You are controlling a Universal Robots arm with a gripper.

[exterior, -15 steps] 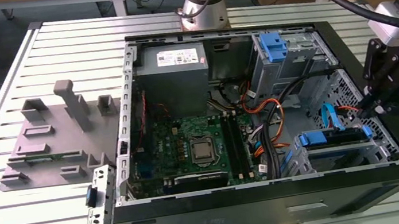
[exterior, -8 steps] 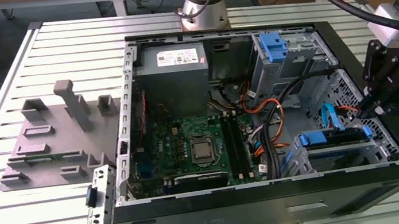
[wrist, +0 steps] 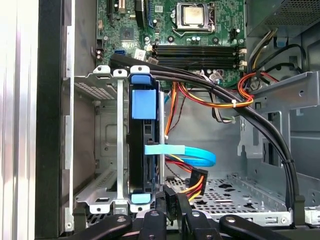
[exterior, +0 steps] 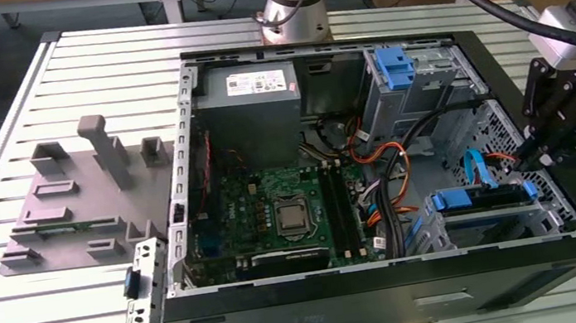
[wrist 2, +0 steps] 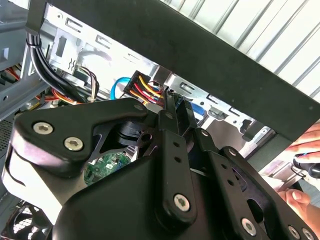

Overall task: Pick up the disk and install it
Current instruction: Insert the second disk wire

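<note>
Pincer (wrist: 170, 210) pressed together at frame bottom centre, just below the disk (wrist: 145, 150) standing edge-on in the drive cage (wrist: 107, 150).

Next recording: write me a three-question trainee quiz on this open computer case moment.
1. True or false: the flat rectangular disk with blue plastic rails sits inside the grey metal drive cage.
2. In the exterior view, the black gripper is: A) above the green motherboard; B) at the exterior view's right edge of the black computer case, beside the cage; C) over the grey plastic fixture.
3. What colour is the flat cable meeting the disk?
Key: 1 true; 2 B; 3 light blue.
</note>
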